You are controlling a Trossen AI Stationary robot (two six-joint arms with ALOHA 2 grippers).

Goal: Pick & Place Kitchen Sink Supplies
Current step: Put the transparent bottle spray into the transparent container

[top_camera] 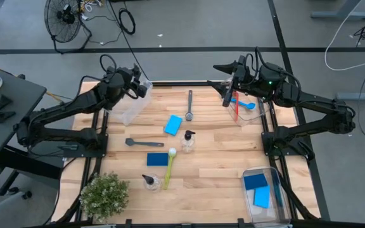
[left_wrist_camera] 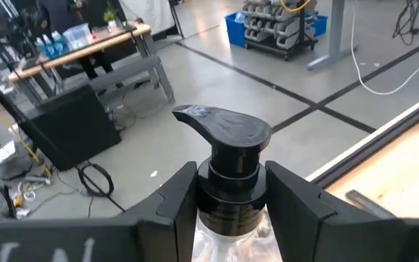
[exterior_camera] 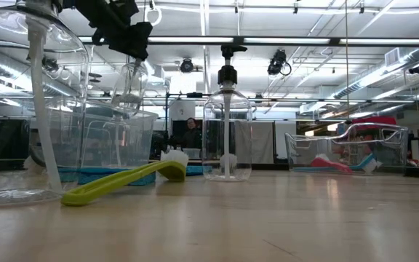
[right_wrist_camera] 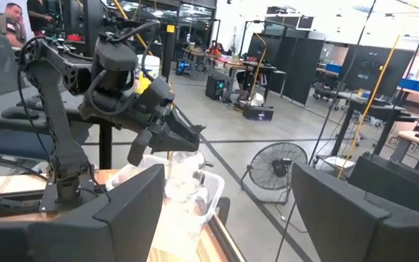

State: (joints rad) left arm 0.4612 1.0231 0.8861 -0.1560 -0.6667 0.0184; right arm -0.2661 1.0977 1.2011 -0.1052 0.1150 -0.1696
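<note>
bottle: small clear bottle (left_wrist_camera: pixel 228 175) with black pump top, held in the air over the clear bin (top_camera: pixel 132 104) at the worktop's (top_camera: pixel 220 158) back-left corner
grip: left gripper (left_wrist_camera: pixel 228 200) fingers pinch the neck just under the pump, one finger (left_wrist_camera: pixel 177 200) each side
risk: narrow neck hold, so the body may swing or slip; a tilted release could clip the bin rim and tip out
right gripper (top_camera: pixel 228 88): fingers spread, empty, above the back-right bin

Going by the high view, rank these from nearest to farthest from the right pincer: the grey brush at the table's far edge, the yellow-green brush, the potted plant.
From the right pincer, open at the table's far right:
1. Grey brush, far edge, just left of the pincer.
2. Yellow-green brush, middle of the table, toward the near edge.
3. Potted plant, near-left corner.
</note>
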